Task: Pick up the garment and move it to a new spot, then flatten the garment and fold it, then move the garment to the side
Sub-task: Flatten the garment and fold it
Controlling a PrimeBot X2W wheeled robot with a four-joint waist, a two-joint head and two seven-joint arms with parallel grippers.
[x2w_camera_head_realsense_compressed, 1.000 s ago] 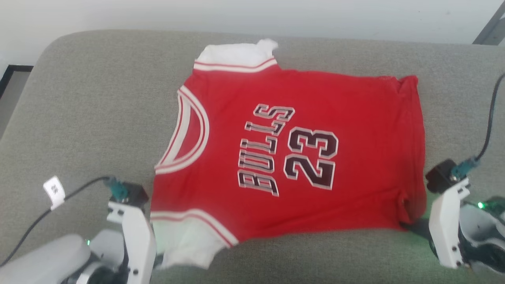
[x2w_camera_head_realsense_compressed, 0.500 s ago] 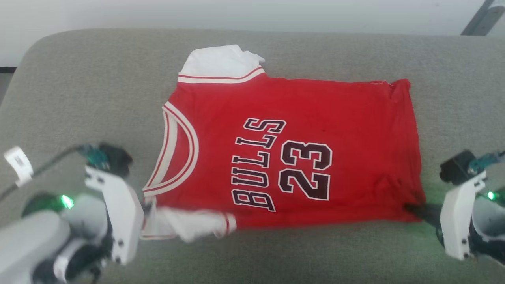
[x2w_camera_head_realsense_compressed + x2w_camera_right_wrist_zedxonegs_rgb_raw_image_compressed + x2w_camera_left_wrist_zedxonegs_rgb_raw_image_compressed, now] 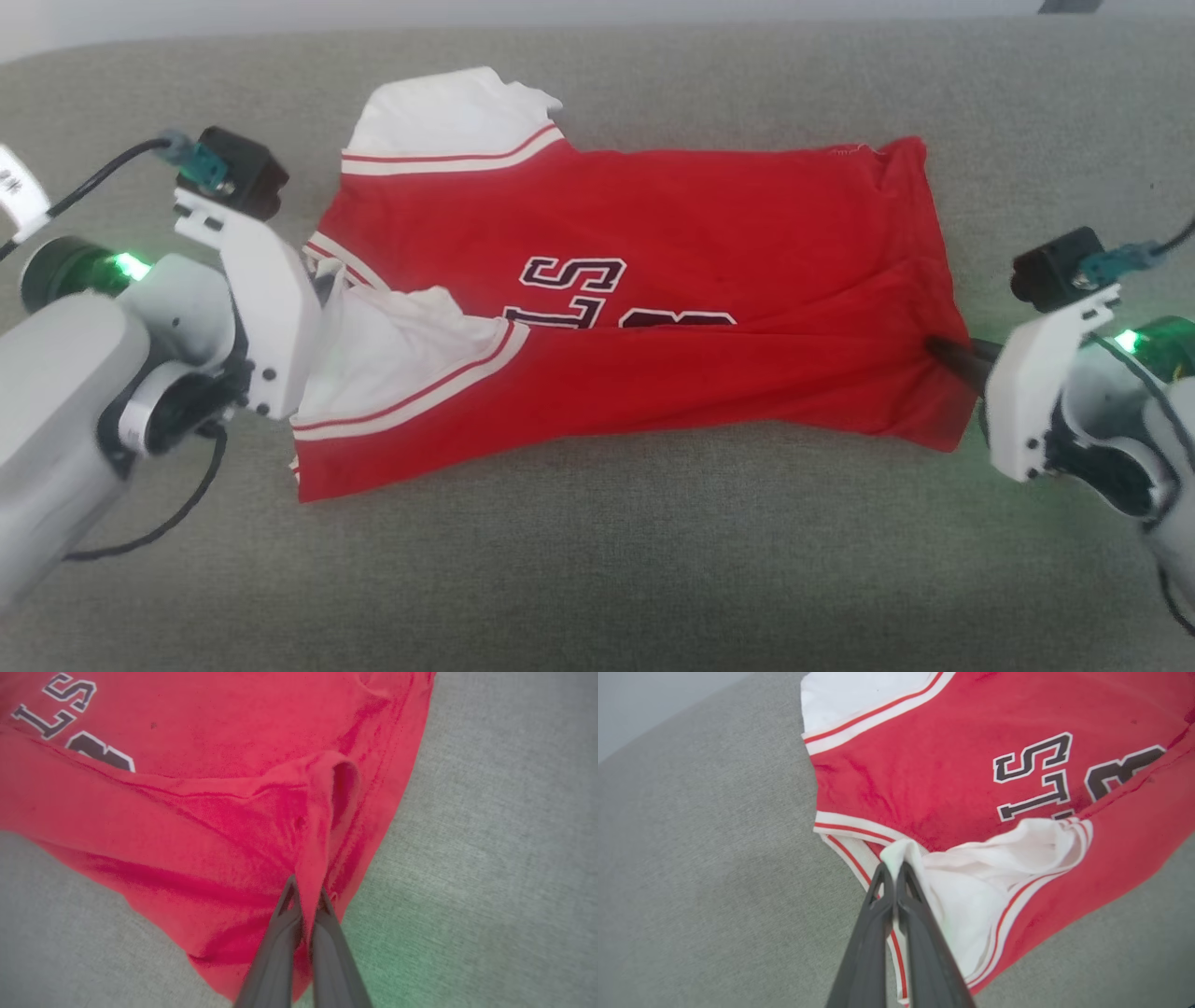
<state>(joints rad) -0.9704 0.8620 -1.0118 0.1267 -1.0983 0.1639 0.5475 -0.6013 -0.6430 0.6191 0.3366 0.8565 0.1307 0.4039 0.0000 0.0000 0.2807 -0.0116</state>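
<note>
Across a grey upholstered surface (image 3: 597, 560), crosswise: the garment (image 3: 728, 205), a red jersey T-shirt, collar end toward the robot's left, hem toward the right. Half a second earlier, spread flat with the whole of BULLS and 23 on show. Now doubled lengthwise, near long edge lifted and drawn over the chest, hiding all the lettering (image 3: 571, 275) but an L, an S and the top of the number. Head camera shifted as well, the surface's far edge closer to the top of the frame.

Red cloth wrinkled along the fold, a raised ridge running from the near white sleeve (image 3: 392, 345) to the near hem corner. Far white sleeve (image 3: 439, 117) flat on the grey, red-and-white striped trim at its seam.

Bare grey on every side of the shirt: a broad band toward the robot, narrower strips beyond collar and hem, another strip along the far side.

Left gripper (image 3: 893, 870) pinched together on the near sleeve's white cloth, just beside the striped collar (image 3: 845, 828). Right gripper (image 3: 306, 893) clamped on a pleat of red cloth at the near hem corner, a green glow on the grey beside it.
</note>
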